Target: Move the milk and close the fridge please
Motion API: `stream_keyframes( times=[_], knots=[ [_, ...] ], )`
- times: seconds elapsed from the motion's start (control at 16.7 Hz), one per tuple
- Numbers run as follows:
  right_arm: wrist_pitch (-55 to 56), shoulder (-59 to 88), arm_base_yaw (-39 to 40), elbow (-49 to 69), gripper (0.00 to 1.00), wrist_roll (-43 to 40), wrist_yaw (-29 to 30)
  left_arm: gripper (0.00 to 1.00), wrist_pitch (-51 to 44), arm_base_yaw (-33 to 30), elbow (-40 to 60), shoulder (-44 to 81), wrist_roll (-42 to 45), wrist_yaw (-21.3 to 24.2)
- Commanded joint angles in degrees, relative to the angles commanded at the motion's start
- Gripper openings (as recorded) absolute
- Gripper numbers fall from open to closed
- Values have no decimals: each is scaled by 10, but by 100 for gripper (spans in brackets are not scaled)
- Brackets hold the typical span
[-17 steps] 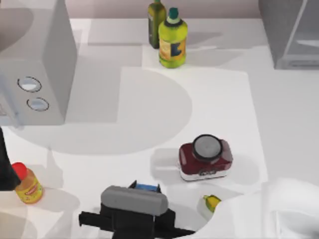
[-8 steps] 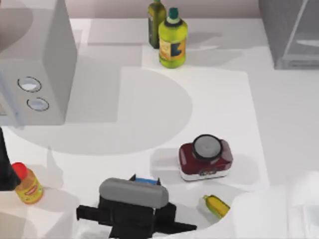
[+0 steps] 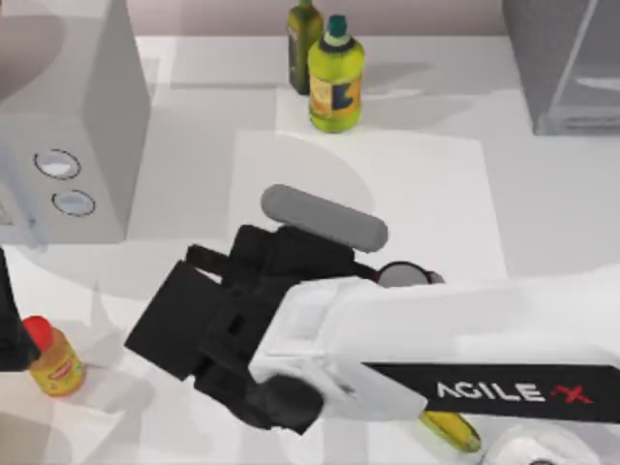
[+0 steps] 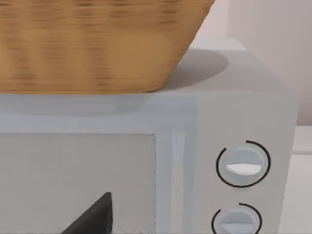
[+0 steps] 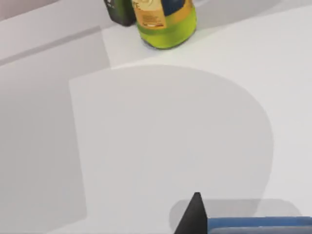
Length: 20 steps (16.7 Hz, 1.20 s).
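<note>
Right tool (image 3: 194, 325) mid-counter looks clamped on the milk (image 5: 258, 223), blue edge by its fingertip: I'd carry it level and high, clear of the yellow-green bottle (image 3: 335, 82), toward the fridge (image 3: 567, 58) far right; left arm (image 3: 10, 329) parked near-left.

The table (image 3: 542, 213) was white, the box with two round dials (image 3: 73, 126) pale grey, and the basket (image 4: 92, 44) on it woven tan. One bottle (image 3: 335, 82) was yellow-green with a teal cap, the bottle behind it (image 3: 303, 29) dark olive, and the small bottle (image 3: 53, 360) yellow with a red cap. The right arm (image 3: 436, 358) was white with a black lettered band, and a blue edge of the milk (image 5: 258, 223) showed in the right wrist view.
</note>
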Motion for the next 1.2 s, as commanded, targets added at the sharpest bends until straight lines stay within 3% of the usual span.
stream_keyframes(
  times=[0.72, 0.96, 1.2],
  knots=[
    [517, -182, -413, -327, 0, -552, -326, 100, 0, 0, 0, 0, 0, 0],
    [688, -227, -531, -433, 0, -669, -444, 100, 0, 0, 0, 0, 0, 0],
    [822, -262, -612, -503, 0, -721, -541, 100, 0, 0, 0, 0, 0, 0]
  ],
)
